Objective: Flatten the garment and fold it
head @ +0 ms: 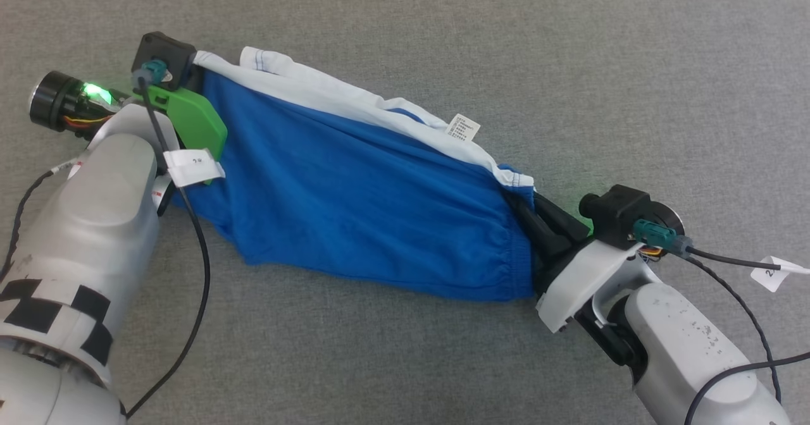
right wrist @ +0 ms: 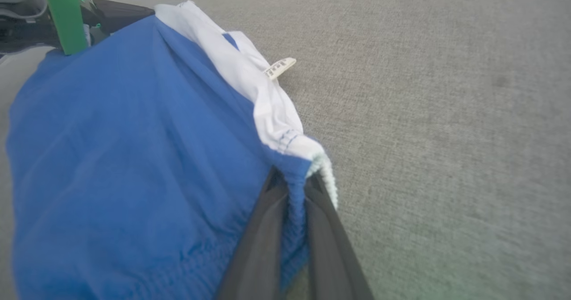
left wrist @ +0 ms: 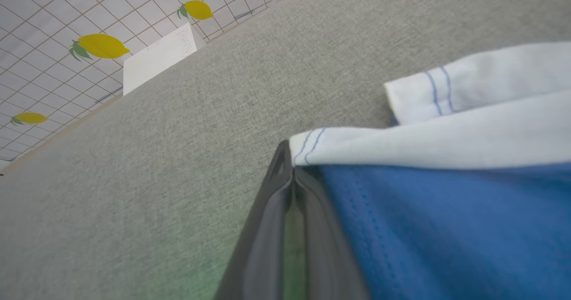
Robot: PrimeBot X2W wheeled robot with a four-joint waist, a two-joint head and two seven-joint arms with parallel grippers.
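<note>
Nearest, the right gripper [head: 528, 213] pinches one gathered end of the garment [head: 354, 203], blue shorts stretched loosely above a grey fabric surface [head: 601, 64]. Farther off, the left gripper [head: 193, 74] is pressed tight on the opposite white-trimmed corner. The thin cloth looks light, floppy and prone to sagging. Corners and hems seem the best holds.

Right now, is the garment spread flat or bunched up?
Stretched, not flat: the garment is pulled between the left claw and right claw, each shut on an end; white band rumpled.
</note>
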